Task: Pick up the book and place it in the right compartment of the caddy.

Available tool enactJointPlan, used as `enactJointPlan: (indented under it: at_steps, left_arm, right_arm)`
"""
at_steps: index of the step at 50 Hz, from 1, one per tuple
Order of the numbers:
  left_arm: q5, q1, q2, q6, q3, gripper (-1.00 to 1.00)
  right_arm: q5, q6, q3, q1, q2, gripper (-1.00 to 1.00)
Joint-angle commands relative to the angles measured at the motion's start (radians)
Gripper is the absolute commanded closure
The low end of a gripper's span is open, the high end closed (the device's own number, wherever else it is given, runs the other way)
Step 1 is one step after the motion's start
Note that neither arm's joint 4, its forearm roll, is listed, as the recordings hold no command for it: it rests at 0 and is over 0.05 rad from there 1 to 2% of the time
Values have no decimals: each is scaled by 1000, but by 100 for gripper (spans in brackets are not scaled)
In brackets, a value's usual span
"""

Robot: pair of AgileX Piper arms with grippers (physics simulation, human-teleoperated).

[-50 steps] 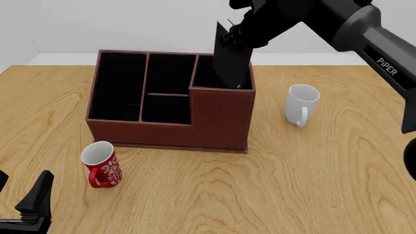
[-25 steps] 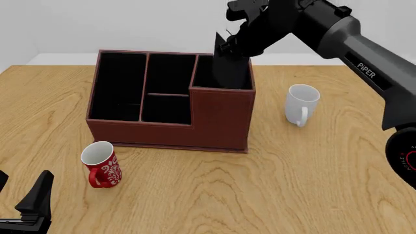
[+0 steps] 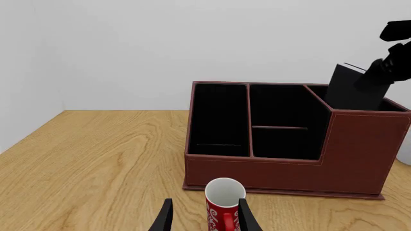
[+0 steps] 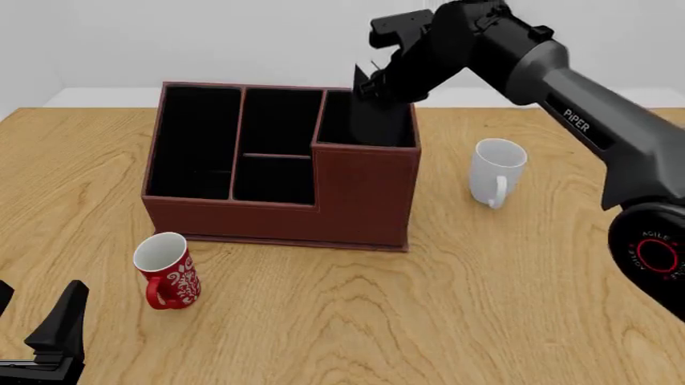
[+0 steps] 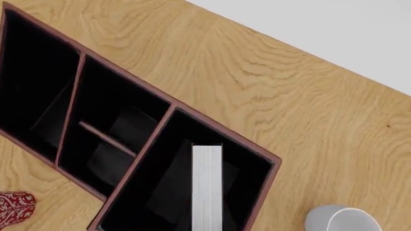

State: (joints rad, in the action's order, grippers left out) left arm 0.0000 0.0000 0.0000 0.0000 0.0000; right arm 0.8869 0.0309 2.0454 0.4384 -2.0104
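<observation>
One relation matters to me: the book (image 4: 377,108) stands on end in the right compartment (image 4: 370,128), upper centre, directly below my right gripper (image 4: 387,74), whose jaws I cannot tell open or closed.

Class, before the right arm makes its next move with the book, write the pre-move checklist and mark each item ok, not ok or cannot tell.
1. book inside the right compartment: ok.
2. Book resting on the compartment floor: cannot tell.
3. right gripper let go of the book: cannot tell.
4. Book upright: not ok, it tilts.
5. white mug apart from the caddy: ok.
6. left gripper away from the caddy: ok.
</observation>
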Motion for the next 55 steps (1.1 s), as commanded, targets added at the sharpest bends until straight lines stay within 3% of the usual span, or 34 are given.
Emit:
enactJointPlan:
  at_steps: [1, 51, 52, 55]
  left_arm:
    - [0, 0, 0, 0, 0, -100]
    - [0, 0, 0, 0, 0, -100]
    - [0, 0, 0, 0, 0, -100]
    - [0, 0, 0, 0, 0, -100]
  right_arm:
    - [-13, -23, 9, -3, -14, 100]
    - [-37, -33, 42, -19, -131, 100]
    - [-32, -29, 54, -24, -137, -100]
    - [-33, -35, 51, -18, -132, -100]
